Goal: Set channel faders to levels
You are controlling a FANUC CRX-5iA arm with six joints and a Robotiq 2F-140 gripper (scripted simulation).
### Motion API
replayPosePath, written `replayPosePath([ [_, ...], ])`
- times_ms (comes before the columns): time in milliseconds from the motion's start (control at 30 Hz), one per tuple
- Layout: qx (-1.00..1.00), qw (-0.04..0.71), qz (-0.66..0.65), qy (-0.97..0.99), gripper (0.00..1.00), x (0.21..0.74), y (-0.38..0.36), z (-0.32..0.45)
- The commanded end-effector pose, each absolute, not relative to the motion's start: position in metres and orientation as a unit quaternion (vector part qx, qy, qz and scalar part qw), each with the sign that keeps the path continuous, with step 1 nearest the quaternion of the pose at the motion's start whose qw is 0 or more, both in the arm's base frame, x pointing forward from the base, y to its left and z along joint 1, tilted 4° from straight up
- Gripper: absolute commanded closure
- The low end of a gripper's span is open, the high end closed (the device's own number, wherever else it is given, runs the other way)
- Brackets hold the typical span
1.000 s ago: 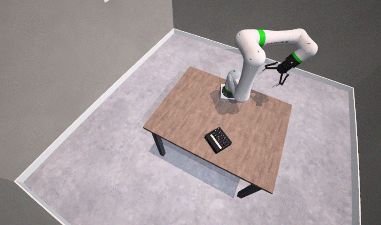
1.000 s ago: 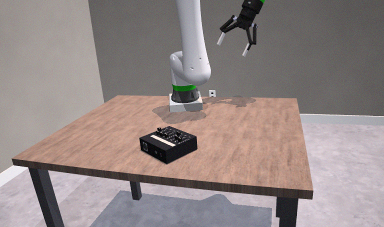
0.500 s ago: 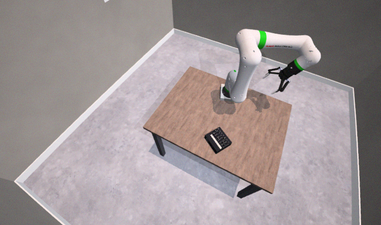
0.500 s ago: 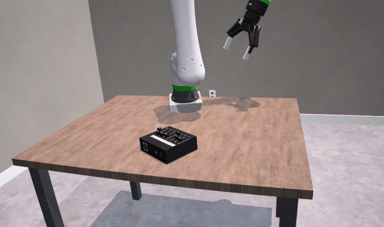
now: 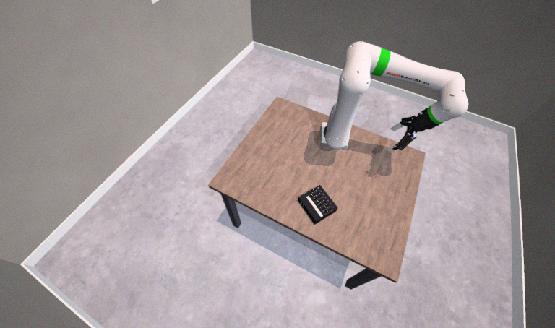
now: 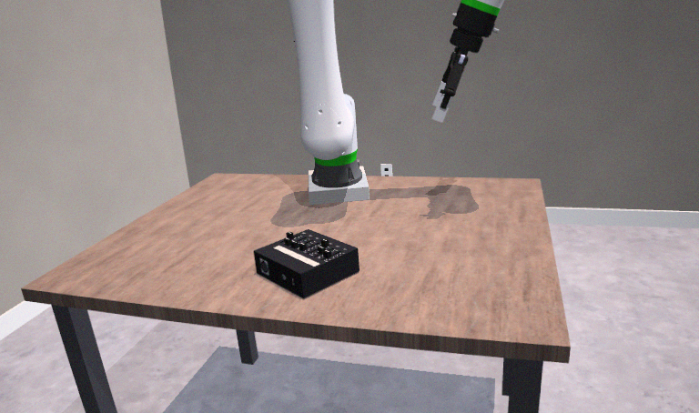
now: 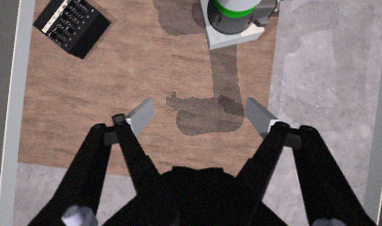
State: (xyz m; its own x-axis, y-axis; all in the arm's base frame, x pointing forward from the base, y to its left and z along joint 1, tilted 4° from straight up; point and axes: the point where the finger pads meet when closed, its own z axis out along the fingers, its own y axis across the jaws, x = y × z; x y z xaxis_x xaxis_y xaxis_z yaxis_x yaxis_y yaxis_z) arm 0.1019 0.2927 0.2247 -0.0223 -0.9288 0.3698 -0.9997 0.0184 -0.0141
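Note:
The lighting desk (image 5: 318,203) is a small black box with several faders and a white tape strip. It stands on its feet on the wooden table near the front edge. It also shows in the exterior view (image 6: 306,262) and at the top left of the wrist view (image 7: 71,20). The fader levels and the tape writing are too small to read. My gripper (image 5: 397,137) is open and empty, high above the table's far right part, well away from the desk. It shows in the exterior view (image 6: 444,99) and with fingers spread wide in the wrist view (image 7: 199,117).
The arm's base (image 6: 339,185) stands on a white plate at the back middle of the table. The table's far edge and the grey floor (image 7: 318,87) lie below my gripper. Walls stand behind and to the left.

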Motion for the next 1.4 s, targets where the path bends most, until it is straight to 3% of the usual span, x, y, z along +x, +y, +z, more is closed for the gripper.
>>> replayPosePath([
  [0,0.585,0.112,0.125,-0.794,0.00,0.134,0.297,0.218],
  [67,0.585,0.112,0.125,-0.794,0.00,0.134,0.297,0.218],
  [367,0.344,0.082,0.100,-0.930,0.00,0.224,0.286,0.206],
  [633,0.209,0.067,0.086,-0.972,0.00,0.248,0.278,0.204],
  [667,0.126,0.058,0.078,-0.987,0.00,0.271,0.269,0.201],
  [700,0.102,0.057,0.076,-0.990,0.00,0.295,0.258,0.199],
  [800,0.043,0.050,0.069,-0.995,0.00,0.295,0.258,0.199],
  [933,-0.070,0.041,0.058,-0.995,0.00,0.340,0.230,0.195],
  [1367,-0.388,0.013,0.021,-0.922,0.00,0.414,0.162,0.189],
])
